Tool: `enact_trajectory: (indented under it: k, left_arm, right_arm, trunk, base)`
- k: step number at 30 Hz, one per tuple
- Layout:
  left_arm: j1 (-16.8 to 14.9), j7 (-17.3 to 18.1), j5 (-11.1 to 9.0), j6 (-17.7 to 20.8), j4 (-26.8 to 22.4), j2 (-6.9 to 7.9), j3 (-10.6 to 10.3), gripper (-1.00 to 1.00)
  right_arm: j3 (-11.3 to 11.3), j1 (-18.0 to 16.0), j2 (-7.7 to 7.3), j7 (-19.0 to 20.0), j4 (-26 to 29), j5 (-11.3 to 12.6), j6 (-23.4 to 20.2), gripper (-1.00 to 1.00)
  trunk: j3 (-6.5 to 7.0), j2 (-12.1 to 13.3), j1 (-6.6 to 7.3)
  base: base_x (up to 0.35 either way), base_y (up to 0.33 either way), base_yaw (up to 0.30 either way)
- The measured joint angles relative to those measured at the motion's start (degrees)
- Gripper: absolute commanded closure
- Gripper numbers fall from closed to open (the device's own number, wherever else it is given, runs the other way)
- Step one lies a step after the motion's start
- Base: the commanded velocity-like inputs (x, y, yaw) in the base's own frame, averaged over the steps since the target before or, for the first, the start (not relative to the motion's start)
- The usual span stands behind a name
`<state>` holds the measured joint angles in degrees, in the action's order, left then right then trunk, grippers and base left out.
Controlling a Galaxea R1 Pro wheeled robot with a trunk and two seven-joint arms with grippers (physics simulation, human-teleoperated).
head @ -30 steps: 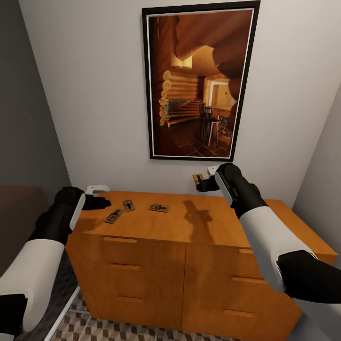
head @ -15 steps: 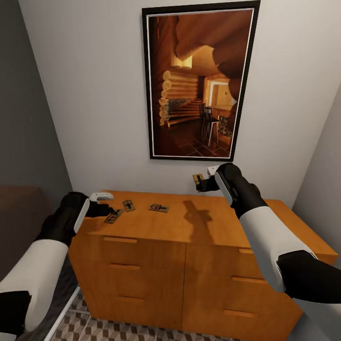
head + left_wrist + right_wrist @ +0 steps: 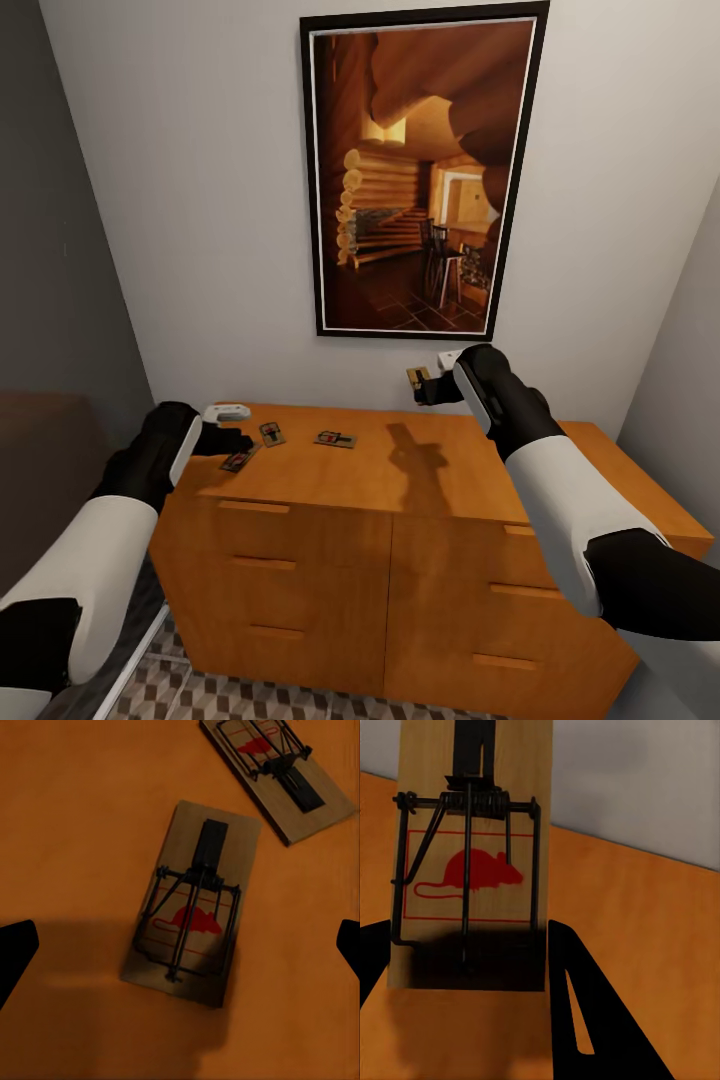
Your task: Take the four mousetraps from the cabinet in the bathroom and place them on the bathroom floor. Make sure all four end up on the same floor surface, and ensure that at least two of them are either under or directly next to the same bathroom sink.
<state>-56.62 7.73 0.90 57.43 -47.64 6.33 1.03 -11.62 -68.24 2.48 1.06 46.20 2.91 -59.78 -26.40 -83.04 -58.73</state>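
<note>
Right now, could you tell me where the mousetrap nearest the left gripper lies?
The mousetrap lies on the cabinet top's left end, under the open left gripper.

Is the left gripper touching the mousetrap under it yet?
Apart. In the left wrist view the mousetrap lies flat on the cabinet top, with bare wood between it and both fingertips of the open left gripper.

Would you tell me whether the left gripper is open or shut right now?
Open: in the left wrist view its dark fingertips sit wide apart either side of a mousetrap lying flat on the cabinet.

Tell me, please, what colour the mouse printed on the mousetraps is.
Red, clearest in the right wrist view on the held mousetrap.
</note>
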Motion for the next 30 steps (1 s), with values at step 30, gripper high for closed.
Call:
enact_trajectory:
  k: [30]
  left_arm:
    - [-0.4, -0.1, 0.2, -0.2, 2.4, -1.49, -0.2, -1.00]
  right_arm:
    - [0.0, 0.0, 0.00, 0.0, -0.1, -0.1, 0.0, 1.00]
  trunk:
    - [0.00, 0.0, 0.00]
  base:
    - [0.000, 0.000, 0.000]
